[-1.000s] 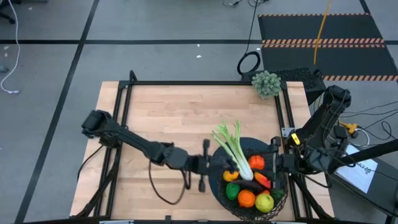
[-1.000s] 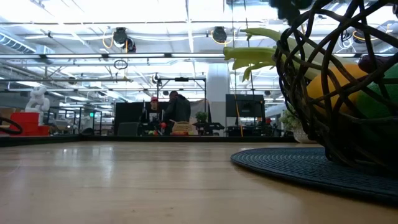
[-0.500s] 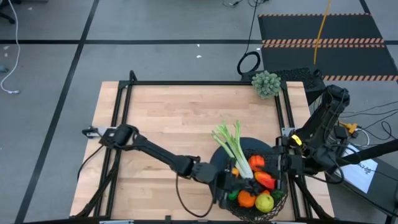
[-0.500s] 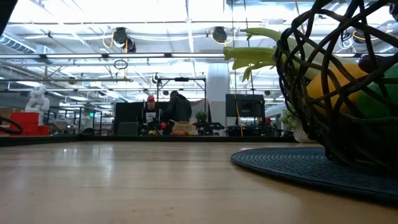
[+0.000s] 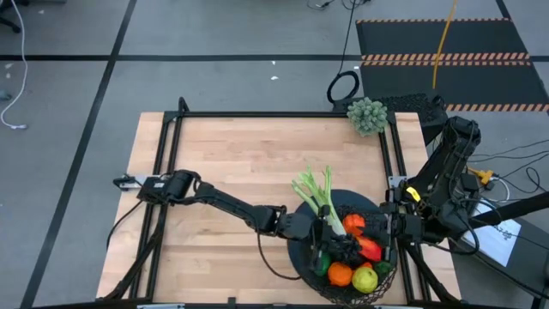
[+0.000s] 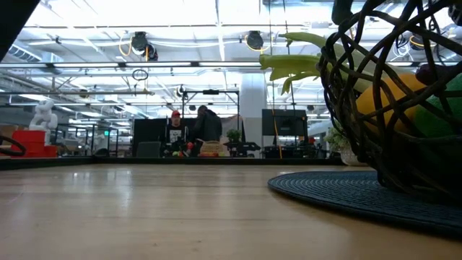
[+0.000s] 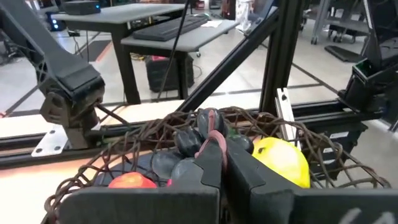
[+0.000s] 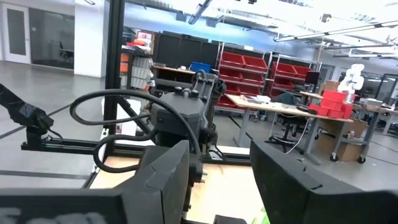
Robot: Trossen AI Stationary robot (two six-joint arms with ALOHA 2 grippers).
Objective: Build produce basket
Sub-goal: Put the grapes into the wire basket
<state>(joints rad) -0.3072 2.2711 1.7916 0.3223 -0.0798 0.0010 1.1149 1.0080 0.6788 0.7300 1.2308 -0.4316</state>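
Basket (image 5: 300,256): round black wire-mesh bowl on a dark round mat (image 6: 339,193), at the near right of the wooden table (image 5: 232,163). In the low view only its left side shows, the rest cut off at the picture's edge. Contents: celery stalk (image 5: 319,199), leaves poking out over the far rim; orange (image 5: 340,274); lemon (image 5: 365,279); a red-orange fruit (image 5: 369,249); another orange piece (image 5: 352,224); something green (image 5: 320,265), kind unclear. Much of the middle is hidden under the left claw.

Left claw (image 5: 330,243): reached in over the basket from the left, low among the fruit. In the left wrist view its fingers (image 7: 211,155) stand close together, pinching a dark bunch of grapes (image 7: 189,140); the lemon lies just beside them to one side, a red-orange fruit to the other. How far the grapes rest on the other fruit cannot be told.

Right claw (image 5: 396,226): high above the basket's right part, fingers spread apart, nothing between them.

Grey-green bumpy clump (image 5: 367,115): far right corner of the table, well apart from both claws.

No readable writing or labels. Background: people (image 6: 189,128) far off in the room, too small to make out.
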